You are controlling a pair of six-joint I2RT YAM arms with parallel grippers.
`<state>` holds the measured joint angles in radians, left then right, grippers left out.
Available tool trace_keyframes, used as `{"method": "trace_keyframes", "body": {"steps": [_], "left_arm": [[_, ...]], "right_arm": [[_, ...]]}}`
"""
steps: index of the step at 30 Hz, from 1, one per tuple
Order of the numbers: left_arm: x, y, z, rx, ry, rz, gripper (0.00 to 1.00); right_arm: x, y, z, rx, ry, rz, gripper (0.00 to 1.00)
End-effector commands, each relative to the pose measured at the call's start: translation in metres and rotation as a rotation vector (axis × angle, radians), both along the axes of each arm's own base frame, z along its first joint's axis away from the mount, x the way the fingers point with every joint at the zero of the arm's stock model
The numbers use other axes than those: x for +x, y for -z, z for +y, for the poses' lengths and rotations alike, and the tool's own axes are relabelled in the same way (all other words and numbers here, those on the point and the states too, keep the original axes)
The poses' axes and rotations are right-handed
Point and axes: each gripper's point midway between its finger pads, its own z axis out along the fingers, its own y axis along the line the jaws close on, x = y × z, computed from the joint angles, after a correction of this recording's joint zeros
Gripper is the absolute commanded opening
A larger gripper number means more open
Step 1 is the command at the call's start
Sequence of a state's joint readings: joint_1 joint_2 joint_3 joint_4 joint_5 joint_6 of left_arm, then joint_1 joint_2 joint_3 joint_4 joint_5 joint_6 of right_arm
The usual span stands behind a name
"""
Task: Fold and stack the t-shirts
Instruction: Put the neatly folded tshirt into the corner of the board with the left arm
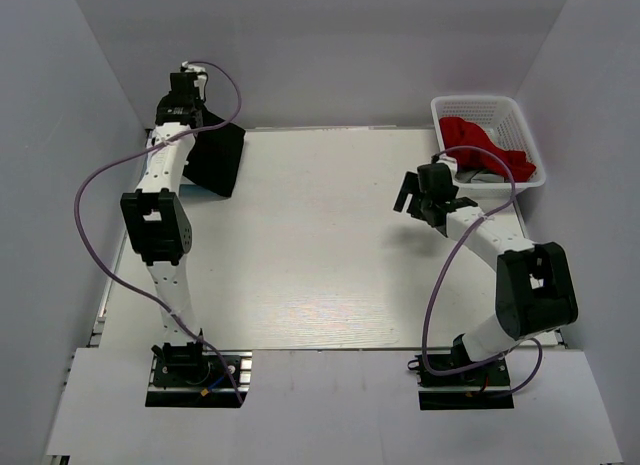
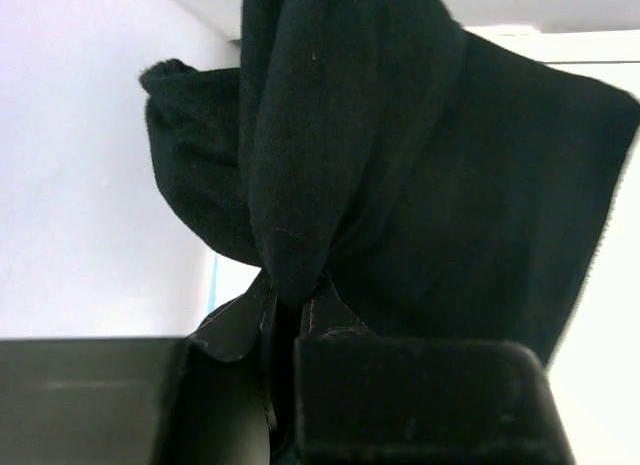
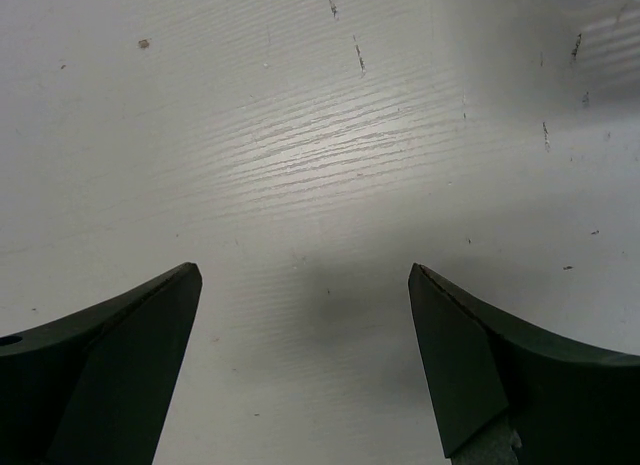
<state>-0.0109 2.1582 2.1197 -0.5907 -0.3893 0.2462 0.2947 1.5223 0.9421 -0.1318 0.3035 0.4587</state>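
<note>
Black t-shirt (image 2: pixel 400 165) bunches over left tool (image 2: pixel 293 307), pinched in its fingertips.

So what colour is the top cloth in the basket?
The cloth is red, clearest in the top external view.

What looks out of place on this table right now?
The black t-shirt hangs bunched from the left pincer at the far left corner, not flat for folding. A red cloth lies crumpled in the basket.

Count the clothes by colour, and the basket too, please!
Black t-shirt: 1
Red cloth: 1
Blue cloth: 1
Grey cloth: 1
White basket: 1
Total: 5
</note>
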Motion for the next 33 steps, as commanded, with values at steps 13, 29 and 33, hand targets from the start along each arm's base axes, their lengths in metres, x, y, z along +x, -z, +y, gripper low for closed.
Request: {"method": "trace_keyframes", "body": {"steps": [13, 29, 33], "left_arm": [[0.030, 0.004, 0.099, 0.120, -0.252, -0.145, 0.35], [-0.006, -0.035, 0.054, -0.141, -0.238, -0.198, 1.00], [-0.041, -0.042, -0.018, -0.450, -0.061, -0.177, 1.00]], "right_arm": [[0.026, -0.006, 0.007, -0.004, -0.004, 0.010, 0.90], [-0.003, -0.041, 0.030, 0.170, -0.106, -0.142, 0.90], [-0.022, -0.043, 0.040, 0.240, -0.154, -0.159, 0.90]]}}
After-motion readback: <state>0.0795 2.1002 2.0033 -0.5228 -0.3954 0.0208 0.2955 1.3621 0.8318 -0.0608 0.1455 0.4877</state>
